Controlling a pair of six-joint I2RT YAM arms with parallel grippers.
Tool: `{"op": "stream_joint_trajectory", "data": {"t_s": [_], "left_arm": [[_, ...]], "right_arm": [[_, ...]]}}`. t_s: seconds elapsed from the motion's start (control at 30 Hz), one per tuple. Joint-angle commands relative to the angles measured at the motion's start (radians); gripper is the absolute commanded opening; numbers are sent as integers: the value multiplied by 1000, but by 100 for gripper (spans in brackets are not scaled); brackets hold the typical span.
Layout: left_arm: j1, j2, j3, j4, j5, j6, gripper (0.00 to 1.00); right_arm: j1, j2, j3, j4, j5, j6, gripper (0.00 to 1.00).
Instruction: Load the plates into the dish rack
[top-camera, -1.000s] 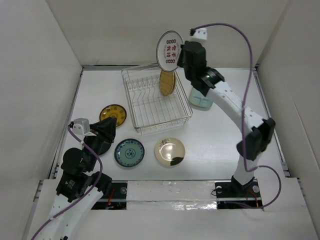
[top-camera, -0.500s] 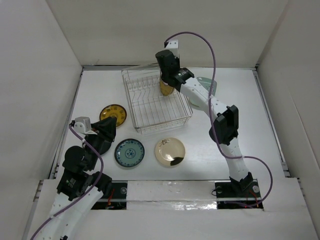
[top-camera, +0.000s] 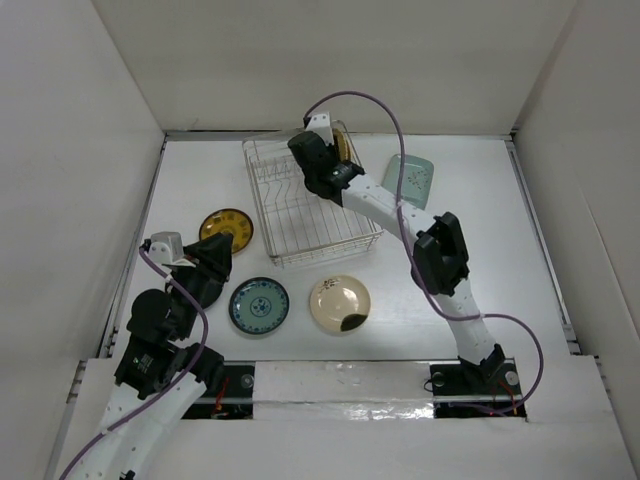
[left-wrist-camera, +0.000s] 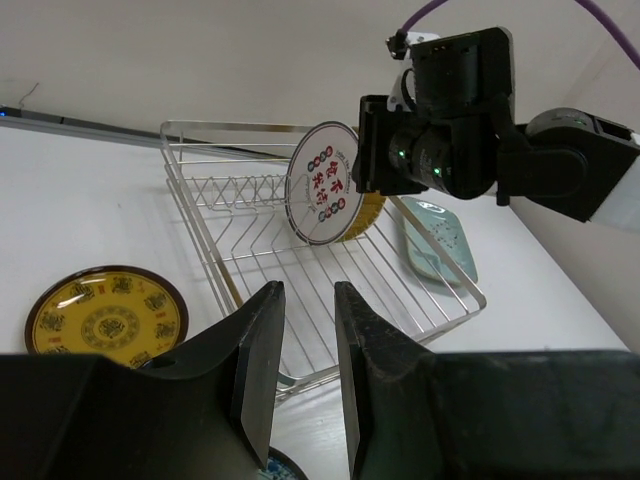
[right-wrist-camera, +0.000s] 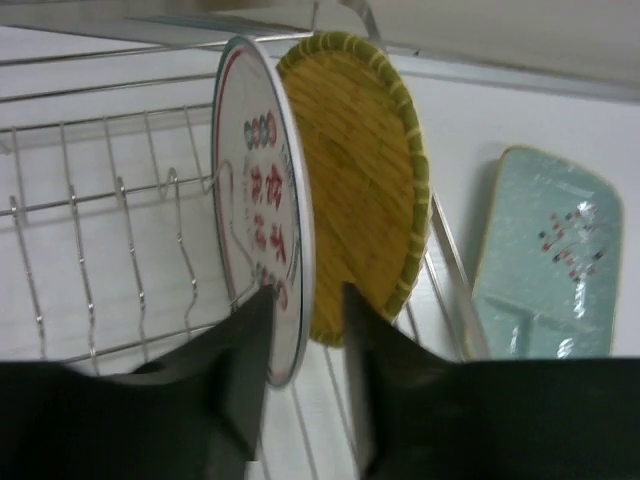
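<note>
My right gripper (right-wrist-camera: 306, 310) reaches into the dish rack (top-camera: 290, 220) at the upper centre of the overhead view. Its fingers are spread to either side of the lower rim of the white plate with red marks (right-wrist-camera: 255, 220), and a sliver of gap shows on the right-hand side. That plate stands on edge among the prongs, a thin white disc with a red border line and small coloured medallions. Just behind it, the round tan plate (right-wrist-camera: 360, 190) also stands upright; it is woven-looking with a greenish rim. The two are close together, though I cannot tell whether they touch. I judge the risk is in pulling out. A fingertip could catch the white rim and lift it off its prong, or nudge the tan plate, and either could topple sideways. I cannot see whether the white plate's bottom edge is seated. The pale green dish (right-wrist-camera: 545, 260) lies flat outside the rack, at right. My left gripper (left-wrist-camera: 308, 295), slightly parted and holding nothing, hangs at lower left near the yellow-and-brown plate (left-wrist-camera: 105, 320).
</note>
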Motion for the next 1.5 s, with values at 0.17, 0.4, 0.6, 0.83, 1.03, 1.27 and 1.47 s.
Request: {"op": "stream_joint_trajectory", "data": {"t_s": [0.17,0.4,0.6,0.83,1.03,1.27,1.47], "left_arm": [[-6,22,10,24,-45,4,24],[-6,74,10,35,-55,-2,0],[-6,124,16,32,-74,2,0],[-6,126,18,20,-125,13,11],[-6,138,21,11,-139,15,13],[-6,137,21,12,-128,16,14],[-6,111,21,15,-122,18,14]], "right_arm": [[68,-448,-443,329,-235,-4,69],[185,-826,-1088,548,-690,166,0],[297,-788,-1289,707,-766,355,17],[344,-594,-1251,748,-795,445,43],[344,-458,-1197,760,-804,474,45],[335,-364,-1177,789,-858,507,25],[317,-445,-1232,788,-887,476,0]]}}
